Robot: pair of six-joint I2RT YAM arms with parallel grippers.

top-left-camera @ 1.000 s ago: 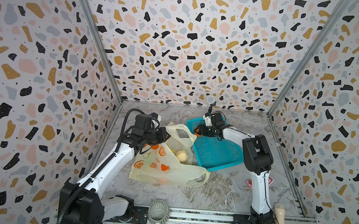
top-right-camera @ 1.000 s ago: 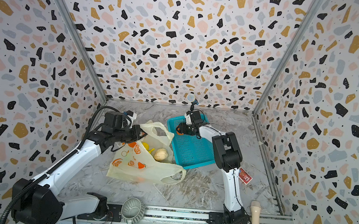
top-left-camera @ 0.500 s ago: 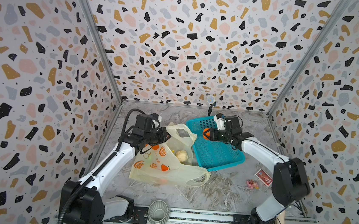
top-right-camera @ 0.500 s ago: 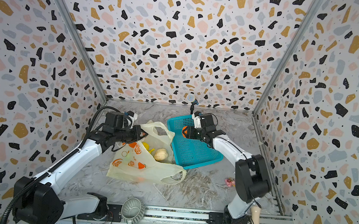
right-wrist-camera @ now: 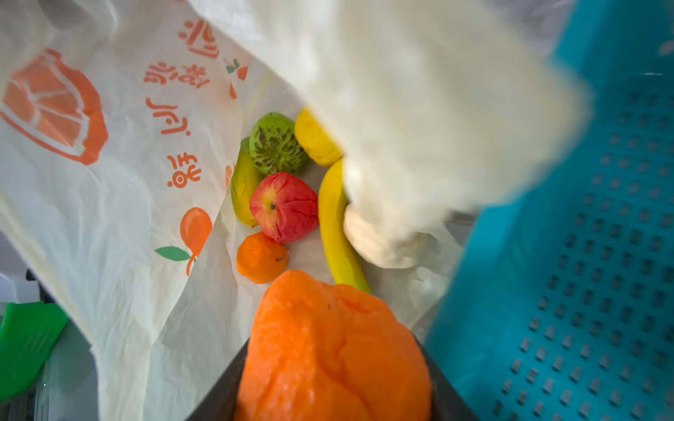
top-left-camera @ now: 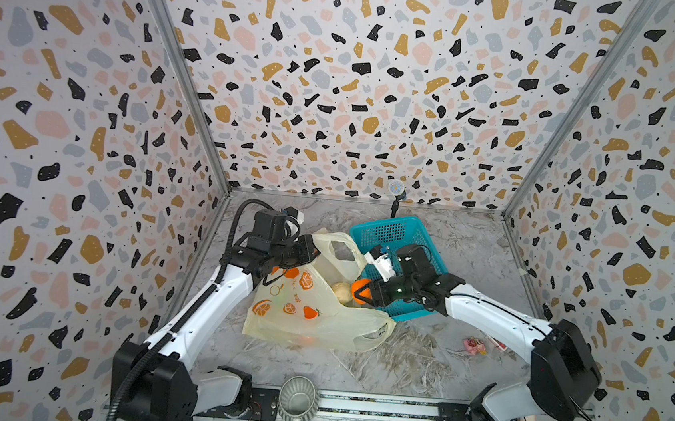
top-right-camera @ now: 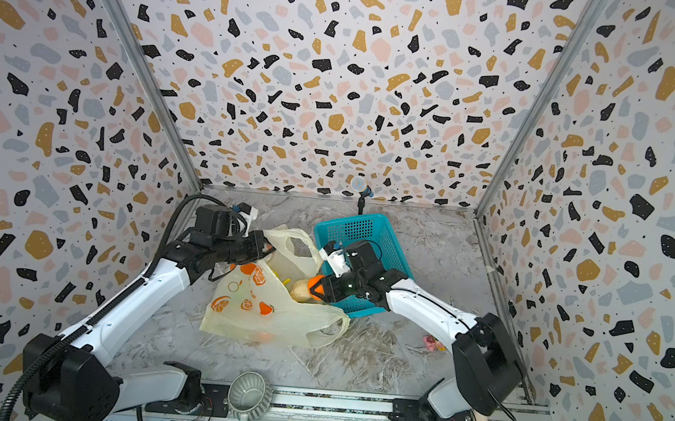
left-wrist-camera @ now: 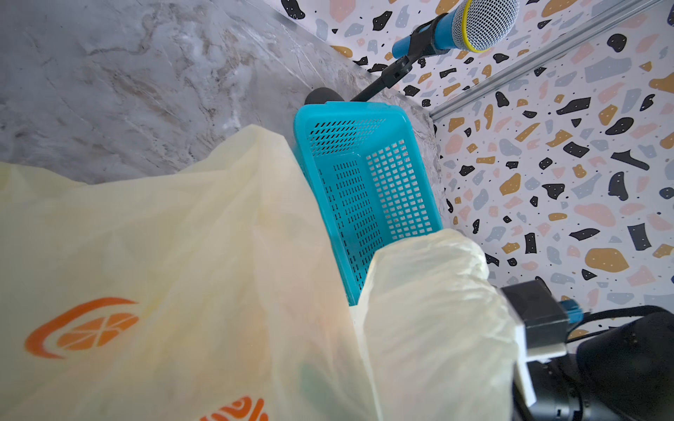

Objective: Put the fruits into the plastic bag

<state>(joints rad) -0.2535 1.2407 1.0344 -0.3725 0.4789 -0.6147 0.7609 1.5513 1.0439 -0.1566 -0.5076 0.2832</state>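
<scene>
Beside plastic bag (top-left-camera: 317,322), teal basket (top-left-camera: 392,233)

Pale-yellow printed plastic bag (top-left-camera: 310,313) mouth gaping rightward, round orange fruit (top-left-camera: 358,289) at its lip, teal perforated plastic basket (top-left-camera: 392,233) touching right, grey marbled tabletop (top-left-camera: 418,364) free near.

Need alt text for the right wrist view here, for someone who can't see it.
The right gripper holds a large orange fruit at the open mouth of the plastic bag. Deeper inside lie a red apple, a small orange, a banana and a green fruit. A teal basket stands beside the bag.
</scene>
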